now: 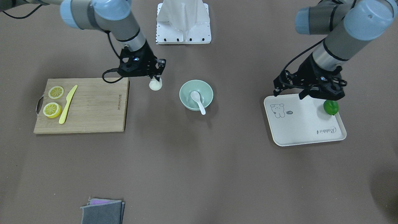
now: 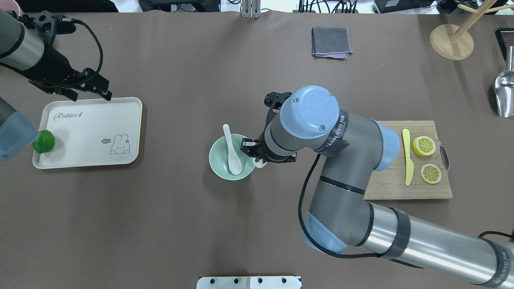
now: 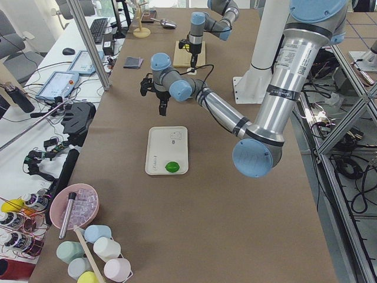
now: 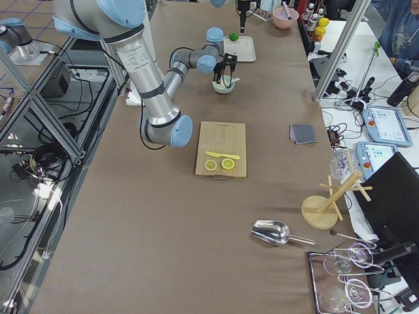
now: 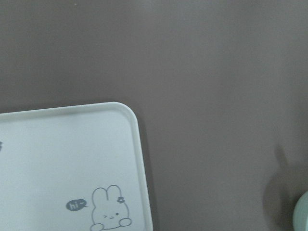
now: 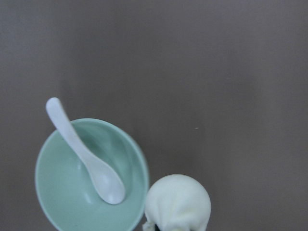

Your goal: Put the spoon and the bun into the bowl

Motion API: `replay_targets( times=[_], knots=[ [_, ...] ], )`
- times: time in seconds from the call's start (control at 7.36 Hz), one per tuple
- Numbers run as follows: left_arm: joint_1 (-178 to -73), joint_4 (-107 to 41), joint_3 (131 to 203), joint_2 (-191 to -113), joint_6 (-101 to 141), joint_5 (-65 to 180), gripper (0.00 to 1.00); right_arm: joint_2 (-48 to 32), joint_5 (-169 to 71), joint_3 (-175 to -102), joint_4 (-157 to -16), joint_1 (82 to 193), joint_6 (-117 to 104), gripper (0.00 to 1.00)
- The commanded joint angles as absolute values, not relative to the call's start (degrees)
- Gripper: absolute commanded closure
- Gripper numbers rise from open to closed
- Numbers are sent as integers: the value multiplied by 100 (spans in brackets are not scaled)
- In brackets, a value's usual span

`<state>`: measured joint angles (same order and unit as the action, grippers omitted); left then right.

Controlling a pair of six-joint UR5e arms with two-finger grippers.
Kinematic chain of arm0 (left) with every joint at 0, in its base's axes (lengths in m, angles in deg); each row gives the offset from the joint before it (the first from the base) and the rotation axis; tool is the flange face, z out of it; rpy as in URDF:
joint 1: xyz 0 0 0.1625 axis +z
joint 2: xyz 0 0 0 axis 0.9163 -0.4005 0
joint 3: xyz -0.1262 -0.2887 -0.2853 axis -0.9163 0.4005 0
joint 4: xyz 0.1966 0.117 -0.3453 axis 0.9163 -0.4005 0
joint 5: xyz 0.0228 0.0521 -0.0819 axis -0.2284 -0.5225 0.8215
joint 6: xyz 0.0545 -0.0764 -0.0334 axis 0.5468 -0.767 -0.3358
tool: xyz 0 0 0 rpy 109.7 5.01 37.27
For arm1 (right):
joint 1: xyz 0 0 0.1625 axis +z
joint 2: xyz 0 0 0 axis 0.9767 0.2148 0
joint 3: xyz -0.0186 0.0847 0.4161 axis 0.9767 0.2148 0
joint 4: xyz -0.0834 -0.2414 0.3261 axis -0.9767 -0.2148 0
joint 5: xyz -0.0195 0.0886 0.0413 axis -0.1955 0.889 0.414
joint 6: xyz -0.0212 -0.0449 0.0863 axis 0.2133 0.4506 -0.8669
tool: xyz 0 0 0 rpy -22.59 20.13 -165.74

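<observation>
The pale mint-green bowl (image 1: 187, 88) stands mid-table, and the white spoon (image 1: 197, 100) lies in it with its handle over the rim. My right gripper (image 1: 155, 78) is shut on the white bun (image 1: 155, 85) and holds it just beside the bowl, outside its rim. The right wrist view shows the bun (image 6: 177, 202) next to the bowl (image 6: 57, 192) and the spoon (image 6: 89, 166). In the overhead view the bun (image 2: 260, 163) peeks out under my right wrist. My left gripper (image 2: 91, 95) is open and empty over the far edge of the cream tray (image 2: 88, 120).
A green lime (image 1: 330, 107) lies on the tray's edge. A wooden cutting board (image 1: 93, 109) holds two lemon slices (image 1: 52, 109) and a yellow knife (image 1: 67, 104). A grey folded cloth (image 1: 102, 211) lies at the far table edge. The robot's white base (image 1: 183, 21) stands behind the bowl.
</observation>
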<state>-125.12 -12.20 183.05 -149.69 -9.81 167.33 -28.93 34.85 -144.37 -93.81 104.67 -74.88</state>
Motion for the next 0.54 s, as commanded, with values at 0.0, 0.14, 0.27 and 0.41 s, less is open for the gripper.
replay_targets(
  times=[0.0,0.14,0.27,0.41],
  knots=[
    [-12563,-1218,18310,-14921,-907,16765,1,-3472,3262,-13754,-9288,10291,-7687,73],
    [-12563,-1218,18310,-14921,-907,16765,1,-3472,3149,-13719,-9174,10230,-7817,38],
    [-12563,-1218,18293,-14930,-907,16765,1,-3463,3034,-13736,-9129,10186,-7879,1],
    [-12563,-1218,18275,-14930,-907,16757,2,-3393,3042,-13780,-9129,10194,-7828,0]
  ],
)
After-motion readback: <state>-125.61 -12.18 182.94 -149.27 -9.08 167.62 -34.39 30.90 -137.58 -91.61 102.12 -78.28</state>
